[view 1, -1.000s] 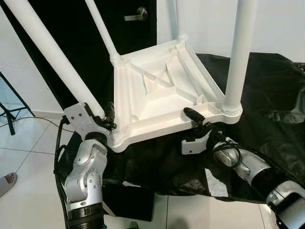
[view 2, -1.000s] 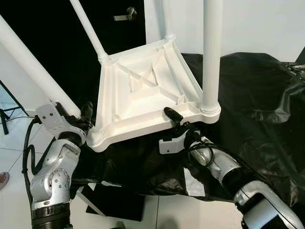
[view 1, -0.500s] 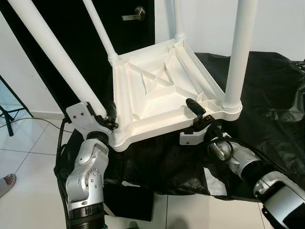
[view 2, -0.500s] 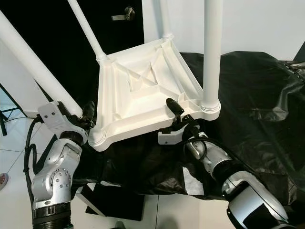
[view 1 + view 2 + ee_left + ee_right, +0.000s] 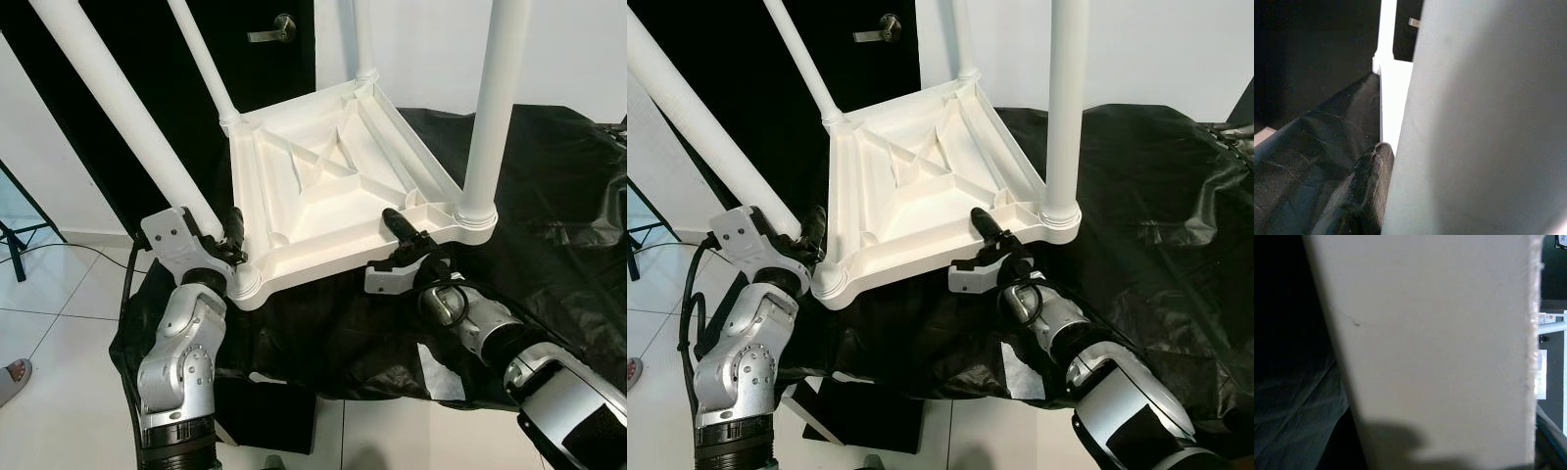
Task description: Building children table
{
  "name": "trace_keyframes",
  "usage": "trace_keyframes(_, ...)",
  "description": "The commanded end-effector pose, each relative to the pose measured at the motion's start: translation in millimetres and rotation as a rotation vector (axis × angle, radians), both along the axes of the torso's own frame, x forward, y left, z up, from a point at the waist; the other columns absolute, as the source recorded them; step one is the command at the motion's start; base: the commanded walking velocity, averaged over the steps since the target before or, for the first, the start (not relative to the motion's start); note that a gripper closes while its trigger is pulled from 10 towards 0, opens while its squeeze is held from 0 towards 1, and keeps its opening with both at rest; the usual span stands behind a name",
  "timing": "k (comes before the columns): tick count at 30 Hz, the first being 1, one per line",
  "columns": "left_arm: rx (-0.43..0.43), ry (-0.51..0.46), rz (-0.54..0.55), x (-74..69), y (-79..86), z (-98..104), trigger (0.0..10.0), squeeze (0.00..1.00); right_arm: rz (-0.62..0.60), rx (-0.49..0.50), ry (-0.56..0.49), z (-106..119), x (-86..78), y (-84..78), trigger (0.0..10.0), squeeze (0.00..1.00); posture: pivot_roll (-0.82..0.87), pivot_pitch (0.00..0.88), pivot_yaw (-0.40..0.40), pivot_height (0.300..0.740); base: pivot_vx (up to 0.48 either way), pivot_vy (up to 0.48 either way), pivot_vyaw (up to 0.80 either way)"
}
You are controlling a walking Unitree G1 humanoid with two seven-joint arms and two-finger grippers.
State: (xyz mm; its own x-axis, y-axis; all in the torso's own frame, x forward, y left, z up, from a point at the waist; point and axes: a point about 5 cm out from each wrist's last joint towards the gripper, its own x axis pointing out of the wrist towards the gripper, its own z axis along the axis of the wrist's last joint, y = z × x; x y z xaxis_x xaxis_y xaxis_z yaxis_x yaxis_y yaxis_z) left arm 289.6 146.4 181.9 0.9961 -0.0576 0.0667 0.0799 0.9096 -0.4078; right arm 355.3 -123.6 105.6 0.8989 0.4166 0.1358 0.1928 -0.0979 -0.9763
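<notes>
1. The white children's table lies upside down and tilted on a black sheet, its four white legs pointing up.
2. The left gripper is clenched on the table leg just above the near corner socket; one black finger presses against the leg.
3. The right gripper clamps the table's near rim, one finger on top, beside the right-hand leg.
4. Beyond the table stands a dark door.
</notes>
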Motion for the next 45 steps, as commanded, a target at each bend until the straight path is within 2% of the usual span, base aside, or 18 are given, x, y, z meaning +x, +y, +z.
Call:
trace_keyframes(1,-0.077,0.047,-0.133,-2.1,-16.4,-9.1,10.0,0.73,-0.001,-0.001,-0.029,5.3,3.1,2.4,0.0,0.00,0.09,0.000,0.026,0.740,0.000,0.000,0.00)
trace_keyframes(3,-0.079,0.043,-0.140,-2.6,-16.3,-8.8,10.0,0.73,-0.011,0.009,-0.026,5.2,3.7,2.1,0.0,0.00,0.09,0.000,0.026,0.740,0.000,0.000,0.00)
trace_keyframes(4,-0.082,0.028,-0.153,-3.7,-16.2,-7.7,10.0,1.00,-0.014,0.006,-0.044,6.1,3.7,2.2,10.0,0.00,0.09,0.000,0.026,0.740,0.000,0.000,0.00)
trace_keyframes(8,-0.038,0.025,-0.203,-7.9,-15.2,-9.0,10.0,1.00,-0.029,0.017,-0.073,8.7,3.8,1.5,10.0,0.00,0.09,0.000,0.024,0.740,0.000,0.000,0.00)
trace_keyframes(10,-0.004,0.011,-0.274,-14.6,-15.4,-9.9,10.0,0.96,-0.041,0.036,-0.077,9.8,3.5,1.3,10.0,0.00,0.09,0.000,0.017,0.740,0.000,0.000,0.00)
trace_keyframes(11,0.008,0.004,-0.335,-21.0,-15.3,-9.9,10.0,0.00,-0.047,0.051,-0.080,9.8,2.2,1.8,10.0,0.00,0.09,0.000,0.013,0.740,0.000,0.000,0.00)
trace_keyframes(14,0.021,0.002,-0.402,-28.3,-15.6,-10.0,10.0,0.00,-0.054,0.067,-0.083,9.6,0.7,2.0,10.0,0.00,0.09,0.000,0.010,0.740,0.000,0.000,0.00)
trace_keyframes(18,0.040,-0.029,-0.466,-38.9,-3.2,-2.6,10.0,0.00,-0.062,0.100,-0.078,6.3,-5.9,6.8,10.0,0.00,0.09,0.000,0.000,0.740,0.000,0.000,0.00)
trace_keyframes(19,0.053,-0.054,-0.471,-41.2,2.8,2.0,10.0,0.00,-0.064,0.106,-0.080,5.5,-8.0,8.3,10.0,0.00,0.09,0.000,0.000,0.740,0.000,0.000,0.00)
trace_keyframes(22,0.060,-0.178,-0.646,-63.4,21.5,27.2,10.0,0.00,-0.053,0.149,-0.077,3.5,-19.8,15.8,10.0,0.00,0.09,0.000,-0.006,0.740,0.000,0.000,0.00)
trace_keyframes(25,0.072,-0.199,-0.689,-69.2,23.9,31.3,10.0,0.00,-0.063,0.171,-0.077,4.1,-22.2,16.3,10.0,0.00,0.09,0.000,-0.006,0.740,0.000,0.000,0.00)
trace_keyframes(28,0.057,-0.257,-0.781,-83.0,27.5,43.0,10.0,0.00,-0.120,0.273,-0.103,13.2,-27.3,16.3,10.0,0.00,0.09,0.000,-0.010,0.740,0.000,0.000,0.00)
trace_keyframes(31,0.001,-0.317,-0.768,-84.5,35.7,55.5,10.0,0.00,-0.164,0.360,-0.112,21.5,-32.0,17.3,10.0,0.00,0.09,0.000,-0.016,0.740,0.000,0.000,0.00)
trace_keyframes(33,0.001,-0.317,-0.768,-84.5,35.7,55.5,10.0,0.00,-0.164,0.360,-0.112,21.5,-32.0,17.3,10.0,0.00,0.09,0.000,-0.016,0.740,0.000,0.000,0.00)
trace_keyframes(34,-0.028,-0.376,-0.727,-83.9,48.9,66.4,10.0,0.00,-0.208,0.466,-0.118,31.5,-38.7,20.1,10.0,0.00,0.09,0.000,-0.018,0.740,0.000,0.000,0.00)
trace_keyframes(35,-0.063,-0.404,-0.716,-84.3,56.2,71.5,10.0,0.00,-0.222,0.494,-0.127,36.2,-42.1,21.6,10.0,0.00,0.09,0.000,-0.018,0.740,0.000,0.000,0.00)
trace_keyframes(40,-0.121,-0.480,-0.725,-90.1,71.9,84.3,10.0,0.00,-0.236,0.533,-0.164,45.5,-48.0,22.8,10.0,0.00,0.08,0.000,-0.013,0.740,0.000,0.000,0.00)
trace_keyframes(45,-0.136,-0.464,-0.753,-92.7,71.9,83.2,10.0,0.00,-0.244,0.527,-0.161,47.6,-46.9,20.2,10.0,0.00,0.08,0.000,-0.011,0.740,0.000,0.000,0.00)
